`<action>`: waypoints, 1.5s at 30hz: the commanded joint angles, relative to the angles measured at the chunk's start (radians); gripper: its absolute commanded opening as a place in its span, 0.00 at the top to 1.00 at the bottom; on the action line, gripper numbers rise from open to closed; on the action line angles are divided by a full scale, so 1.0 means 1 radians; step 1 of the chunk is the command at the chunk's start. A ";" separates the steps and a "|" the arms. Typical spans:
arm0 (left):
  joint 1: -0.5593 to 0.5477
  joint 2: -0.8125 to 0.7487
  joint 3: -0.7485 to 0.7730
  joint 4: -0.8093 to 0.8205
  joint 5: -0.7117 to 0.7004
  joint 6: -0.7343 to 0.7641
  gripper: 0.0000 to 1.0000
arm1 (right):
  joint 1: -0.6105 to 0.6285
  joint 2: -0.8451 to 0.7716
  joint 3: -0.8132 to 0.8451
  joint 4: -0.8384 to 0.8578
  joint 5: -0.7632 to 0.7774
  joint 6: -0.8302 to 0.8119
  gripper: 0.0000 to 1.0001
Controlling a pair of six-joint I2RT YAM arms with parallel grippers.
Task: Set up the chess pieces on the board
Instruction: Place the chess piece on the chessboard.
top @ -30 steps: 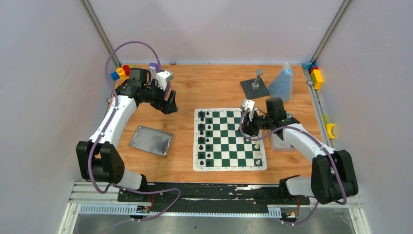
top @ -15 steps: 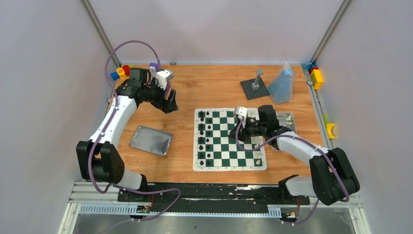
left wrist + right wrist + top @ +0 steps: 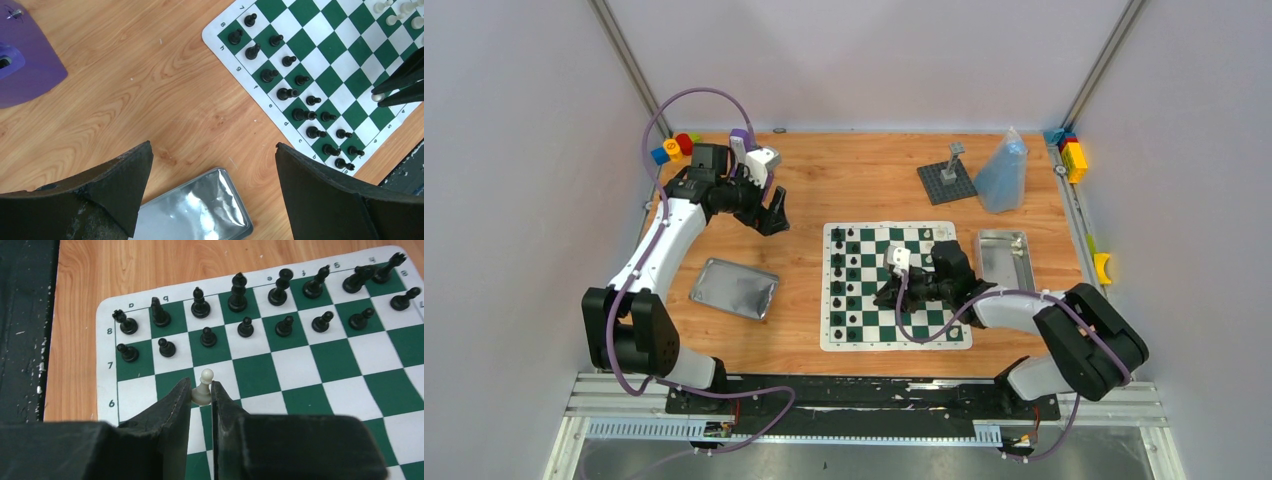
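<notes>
Holding a white pawn (image 3: 205, 376) tight in the right gripper (image 3: 201, 394), down close to the board (image 3: 295, 365), just beside the black rows (image 3: 238, 292). Next, most likely: set it down upright about here. Clear up close from the right wrist; from above, hard to spot, but showing the left gripper (image 3: 774, 215) wide open, off to the side.

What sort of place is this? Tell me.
Probably a robot test cell: plain walls close around a wooden table, left arm and right arm bolted at its near edge, a chess board laid out.
</notes>
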State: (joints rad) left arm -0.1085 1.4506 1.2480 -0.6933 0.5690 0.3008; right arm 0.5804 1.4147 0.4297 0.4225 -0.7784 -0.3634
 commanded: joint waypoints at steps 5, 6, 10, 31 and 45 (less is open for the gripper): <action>0.005 -0.005 -0.004 0.030 -0.004 0.003 0.00 | 0.037 0.074 0.029 0.160 0.078 0.094 0.93; 0.006 -0.003 -0.005 0.029 -0.005 0.003 0.00 | 0.041 0.089 0.036 0.154 0.090 0.100 0.93; 0.006 -0.009 -0.014 0.035 -0.006 0.004 0.00 | 0.046 0.107 0.055 0.133 0.150 0.123 0.91; 0.006 -0.022 -0.027 0.045 -0.021 0.007 0.00 | 0.057 0.111 0.062 0.113 0.247 0.128 0.74; 0.007 -0.028 -0.030 0.040 -0.039 0.016 0.00 | 0.027 0.065 0.066 0.076 0.256 0.145 0.67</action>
State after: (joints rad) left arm -0.1085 1.4506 1.2198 -0.6693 0.5320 0.3012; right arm 0.6292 1.5257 0.4721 0.5129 -0.5217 -0.2359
